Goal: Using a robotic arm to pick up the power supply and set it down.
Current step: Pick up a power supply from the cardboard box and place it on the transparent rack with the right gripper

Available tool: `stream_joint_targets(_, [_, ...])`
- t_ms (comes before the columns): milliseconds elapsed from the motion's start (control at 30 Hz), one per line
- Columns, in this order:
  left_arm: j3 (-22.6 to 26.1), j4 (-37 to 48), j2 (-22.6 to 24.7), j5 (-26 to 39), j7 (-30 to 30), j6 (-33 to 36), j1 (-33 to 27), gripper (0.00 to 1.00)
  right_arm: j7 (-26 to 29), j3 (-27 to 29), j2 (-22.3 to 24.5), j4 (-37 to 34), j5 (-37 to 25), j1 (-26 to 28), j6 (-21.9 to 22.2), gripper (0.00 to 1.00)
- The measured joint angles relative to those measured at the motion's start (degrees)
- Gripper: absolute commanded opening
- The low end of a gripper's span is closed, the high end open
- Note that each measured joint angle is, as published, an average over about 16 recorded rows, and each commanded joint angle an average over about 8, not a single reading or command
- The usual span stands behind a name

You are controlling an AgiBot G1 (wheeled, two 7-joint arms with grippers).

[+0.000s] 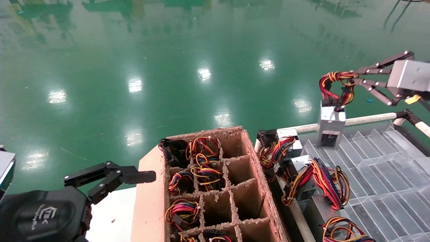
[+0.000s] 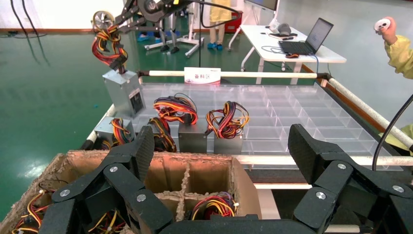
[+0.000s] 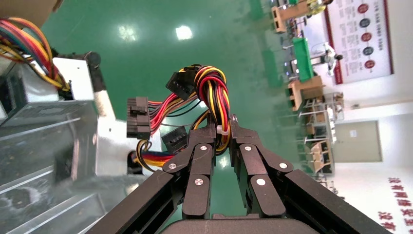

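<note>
My right gripper (image 1: 349, 82) is shut on the looped red, yellow and black wire bundle (image 1: 336, 85) of a silver power supply (image 1: 331, 126). The box hangs upright below the wires, over the far left corner of the clear tray (image 1: 386, 168). In the right wrist view the fingertips (image 3: 212, 131) pinch the wire bundle (image 3: 212, 92), with the power supply (image 3: 117, 146) beyond them. The left wrist view shows the hanging power supply (image 2: 124, 92) from afar. My left gripper (image 1: 142, 177) is open and holds nothing, beside the cardboard box (image 1: 242, 141); its wide-apart jaws frame the left gripper (image 2: 221, 146) view.
The divided cardboard box (image 2: 243, 180) holds several wired units. More power supplies (image 1: 322, 181) stand along the tray's left edge. A white rail (image 1: 366, 118) borders the tray's far side. A person's yellow sleeve (image 2: 399, 48) and a table with a laptop (image 2: 302, 46) are farther off.
</note>
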Motion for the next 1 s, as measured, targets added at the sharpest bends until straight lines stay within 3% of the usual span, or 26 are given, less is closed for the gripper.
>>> stream_joint_targets(1000, [0.1,0.0,0.0,-0.1,0.0,0.0,0.0,1.0,-1.2,0.9,-4.7,-2.7,1.2,-6.2,3.6,0.0])
